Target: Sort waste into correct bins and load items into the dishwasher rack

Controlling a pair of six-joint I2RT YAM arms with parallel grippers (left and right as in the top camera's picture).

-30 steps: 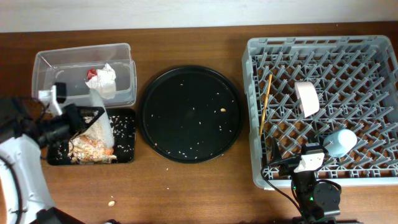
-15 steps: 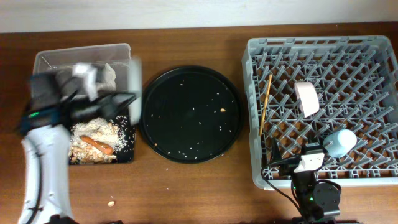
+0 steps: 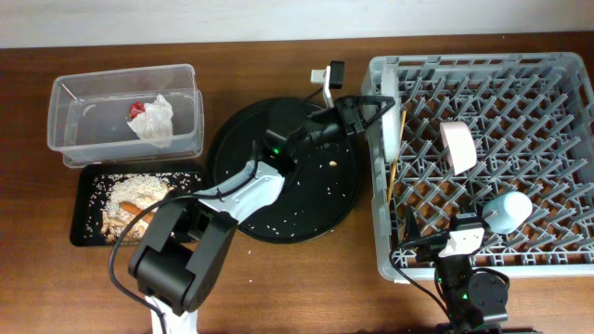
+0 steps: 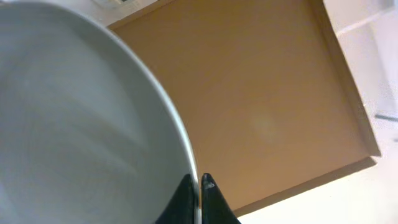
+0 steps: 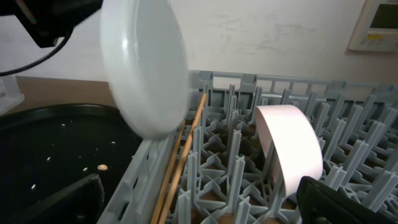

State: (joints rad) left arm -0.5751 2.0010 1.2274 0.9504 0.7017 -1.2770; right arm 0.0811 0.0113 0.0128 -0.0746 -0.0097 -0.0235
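Note:
My left gripper (image 3: 373, 113) is shut on the rim of the pale plate-bowl (image 3: 393, 134) and holds it on edge over the left wall of the grey dishwasher rack (image 3: 557, 70). The left wrist view shows the fingers (image 4: 198, 185) pinching the plate (image 4: 81, 124). The chopsticks (image 3: 397, 148), the white bowl (image 3: 458, 146) and the blue cup (image 3: 509, 211) lie in the rack. The clear tub (image 3: 83, 93) holds the napkin (image 3: 156, 122) and the red wrapper (image 3: 137, 109). The food scraps (image 3: 135, 197) lie in the black tray (image 3: 85, 232). My right gripper (image 5: 205, 208) is open and empty at the rack's front.
The large round black tray (image 3: 283, 199) lies between the bins and the rack, with rice grains and one scrap (image 3: 332, 164) on it. A small scrap (image 3: 167, 301) lies on the table in front of the black tray. My left arm stretches across the round tray.
My left arm has swung from over the black tray at the left across to the rack's left wall, carrying the plate-bowl. The scraps now lie uncovered in the black tray. The right arm has not moved.

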